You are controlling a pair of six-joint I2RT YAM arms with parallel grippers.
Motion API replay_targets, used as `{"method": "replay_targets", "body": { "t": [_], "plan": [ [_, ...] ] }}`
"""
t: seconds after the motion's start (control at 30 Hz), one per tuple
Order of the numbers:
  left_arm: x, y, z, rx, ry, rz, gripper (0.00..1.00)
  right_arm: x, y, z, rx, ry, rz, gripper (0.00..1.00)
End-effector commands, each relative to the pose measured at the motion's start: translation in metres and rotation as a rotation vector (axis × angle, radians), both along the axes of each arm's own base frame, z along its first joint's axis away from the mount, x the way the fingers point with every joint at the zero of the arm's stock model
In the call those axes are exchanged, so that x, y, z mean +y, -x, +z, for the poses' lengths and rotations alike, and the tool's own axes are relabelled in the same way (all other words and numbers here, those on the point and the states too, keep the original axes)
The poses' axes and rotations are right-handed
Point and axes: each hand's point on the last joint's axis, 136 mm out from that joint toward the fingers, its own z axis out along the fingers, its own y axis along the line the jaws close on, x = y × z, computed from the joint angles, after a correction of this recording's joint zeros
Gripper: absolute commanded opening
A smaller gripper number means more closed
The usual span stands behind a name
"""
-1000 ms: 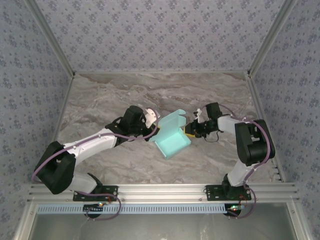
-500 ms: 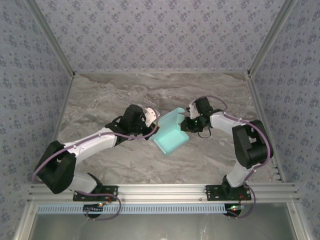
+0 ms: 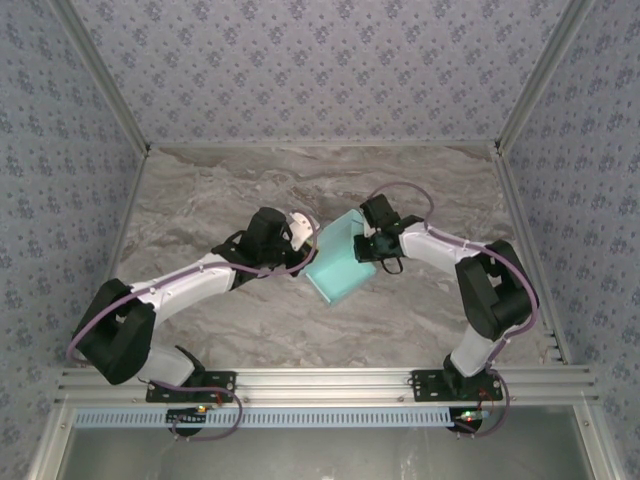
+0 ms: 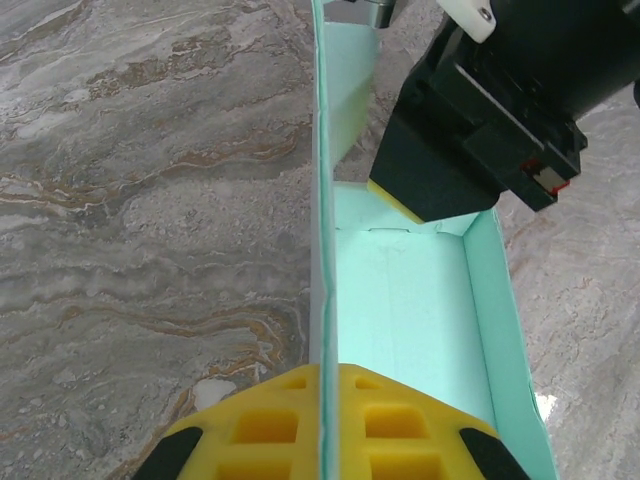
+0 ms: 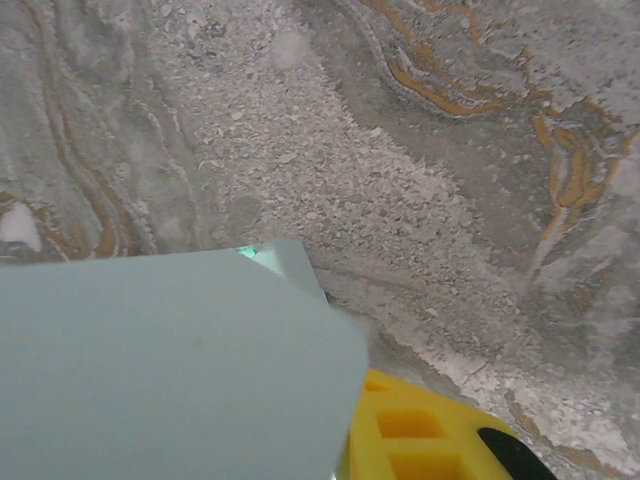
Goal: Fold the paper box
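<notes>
Item: paper box (image 3: 338, 265), light turquoise card, partly folded; sits at the centre of the overhead frame, between the two arms, with the grey marbled surface (image 3: 220, 190) all round it. In the left wrist view it reads as an open tray in the right half of the frame; floor and low side walls are visible; one long panel stands on edge up the frame's middle.

Left fingers (image 3: 306, 246): at the box's left edge in the overhead frame; in the left wrist view the yellow pads (image 4: 290, 410) lie at bottom centre, closed tight with the upright panel pinched between them.

Right fingers (image 3: 368, 250): at the box's upper right edge in the overhead frame; in the left wrist view a black housing with a yellow pad is against the tray's far end wall, upper right of frame; in the right wrist view one yellow finger is at lower right and card covers the lower left; cannot tell whether they clamp the card or merely press against it.
</notes>
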Motion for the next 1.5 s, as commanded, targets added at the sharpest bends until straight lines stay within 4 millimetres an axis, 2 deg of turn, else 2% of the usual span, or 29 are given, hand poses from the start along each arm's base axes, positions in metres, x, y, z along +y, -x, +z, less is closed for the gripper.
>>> {"method": "replay_targets", "body": {
  "t": [0.0, 0.13, 0.23, 0.33, 0.43, 0.57, 0.67, 0.77, 0.87, 0.93, 1.0, 1.13, 1.27, 1.4, 1.47],
  "plan": [
    [-0.014, 0.014, -0.003, 0.052, 0.015, -0.076, 0.0, -0.053, 0.065, -0.063, 0.229, 0.35, -0.018, 0.18],
    [-0.013, 0.013, -0.005, 0.048, 0.013, -0.067, 0.0, -0.052, 0.07, -0.063, 0.228, 0.369, -0.019, 0.2],
    [-0.011, 0.011, -0.006, 0.042, 0.0, -0.063, 0.0, -0.043, 0.062, -0.049, 0.168, 0.306, -0.009, 0.21],
    [-0.009, 0.01, -0.006, 0.029, -0.018, -0.065, 0.0, -0.026, 0.057, -0.027, 0.108, 0.203, 0.042, 0.23],
    [-0.007, 0.006, -0.008, 0.01, -0.037, -0.061, 0.0, -0.006, 0.055, 0.0, 0.033, 0.075, 0.108, 0.31],
    [-0.007, 0.0, -0.01, 0.008, -0.052, -0.065, 0.01, 0.007, 0.058, 0.041, -0.051, -0.053, 0.19, 0.4],
    [-0.01, -0.004, -0.01, 0.008, -0.062, -0.086, 0.03, 0.004, 0.059, 0.066, -0.103, -0.148, 0.198, 0.41],
    [-0.013, -0.008, -0.009, 0.006, -0.069, -0.105, 0.08, -0.008, 0.06, 0.085, -0.157, -0.247, 0.189, 0.42],
    [-0.014, -0.013, -0.006, 0.009, -0.067, -0.112, 0.17, -0.025, 0.06, 0.096, -0.232, -0.269, 0.184, 0.42],
    [-0.014, -0.016, -0.006, 0.012, -0.062, -0.119, 0.18, -0.029, 0.064, 0.104, -0.289, -0.299, 0.203, 0.44],
    [-0.014, -0.019, -0.006, 0.016, -0.069, -0.131, 0.17, -0.035, 0.067, 0.107, -0.328, -0.32, 0.194, 0.51],
    [-0.014, -0.019, -0.008, 0.024, -0.094, -0.178, 0.19, -0.053, 0.064, 0.104, -0.357, -0.302, 0.112, 0.53],
    [-0.007, -0.022, -0.002, 0.009, -0.087, -0.187, 0.37, -0.066, 0.053, 0.112, -0.45, -0.282, 0.053, 0.55],
    [0.006, -0.031, 0.016, 0.055, 0.01, -0.127, 0.46, -0.054, 0.049, 0.112, -0.518, -0.268, 0.217, 0.59],
    [0.01, -0.029, 0.019, 0.076, 0.047, -0.095, 0.5, -0.055, 0.041, 0.111, -0.503, -0.257, 0.231, 0.61]
  ]
}}
